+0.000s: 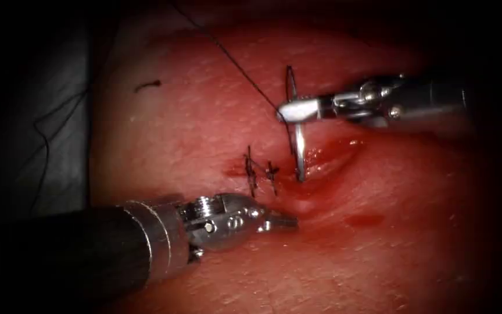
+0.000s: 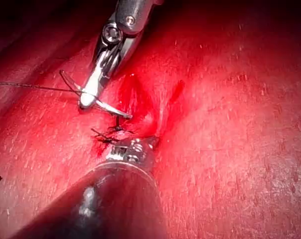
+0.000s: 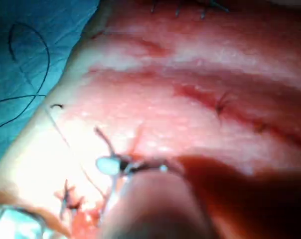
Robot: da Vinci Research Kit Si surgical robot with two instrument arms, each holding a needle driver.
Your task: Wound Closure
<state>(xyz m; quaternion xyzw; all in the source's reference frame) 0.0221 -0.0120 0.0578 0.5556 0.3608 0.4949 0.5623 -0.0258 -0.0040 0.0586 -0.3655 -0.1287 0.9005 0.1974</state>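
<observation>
My right tool [image 1: 284, 110] reaches in from the right with its jaws shut on the curved needle [image 1: 300, 145] near mid-curve. The needle stands upright, and its lower end meets the tissue [image 1: 193, 134] at the left edge of the cut [image 1: 329, 160]; how deep it sits I cannot tell. Thread [image 1: 233, 61] runs from the needle up and to the left. Two dark stitches [image 1: 260, 171] lie left of the needle. My left tool [image 1: 286, 221] rests shut on the tissue below the stitches and holds nothing. The left wrist view has the right tool [image 2: 88, 102], the needle [image 2: 109, 108] and the stitches [image 2: 110, 133].
A drape [image 1: 42, 116] borders the tissue on the left, with loose thread [image 1: 45, 145] lying on it. A short cut thread end [image 1: 146, 86] lies on the tissue at upper left. Red fluid [image 1: 364, 220] pools right of the left tool's tip. Another stitched cut [image 3: 220, 104] crosses the tissue.
</observation>
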